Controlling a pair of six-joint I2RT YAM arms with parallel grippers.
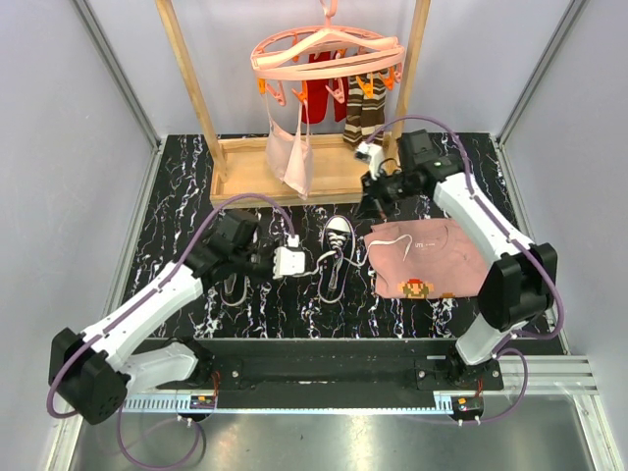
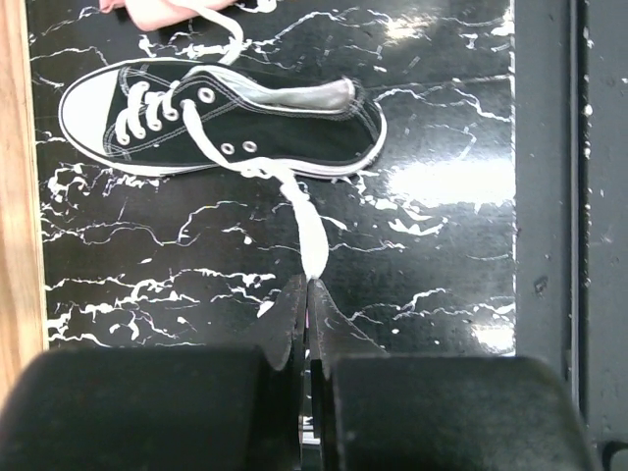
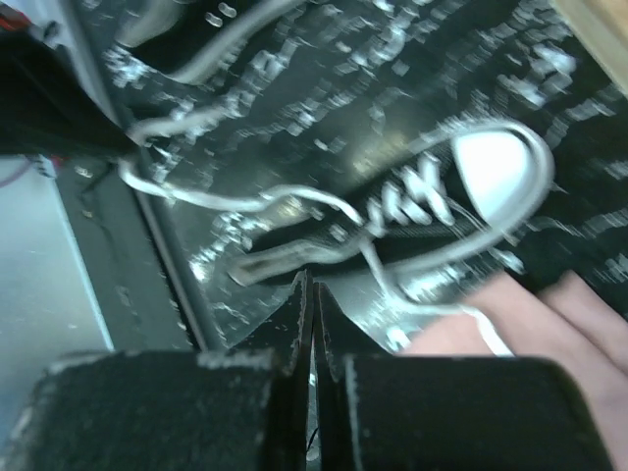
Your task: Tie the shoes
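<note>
One black sneaker [image 1: 337, 247] with a white toe cap lies mid-table, toe pointing away. It also shows in the left wrist view [image 2: 216, 118] and, blurred, in the right wrist view [image 3: 442, 201]. My left gripper [image 1: 306, 263] [image 2: 311, 283] is shut on the end of a white lace [image 2: 306, 221] that runs slack from that sneaker. The other lace [image 1: 392, 238] trails onto the pink cloth. My right gripper [image 1: 377, 204] [image 3: 312, 285] is shut and holds nothing, above the cloth's far left corner. The second sneaker [image 1: 234, 287] lies mostly hidden under my left arm.
The pink cloth with a pixel figure [image 1: 430, 260] lies right of the sneaker. A wooden rack with a tray base [image 1: 245, 167] stands at the back, with a pink hanger [image 1: 329, 54], striped socks [image 1: 361, 113] and a pale garment [image 1: 291, 152] hanging from it.
</note>
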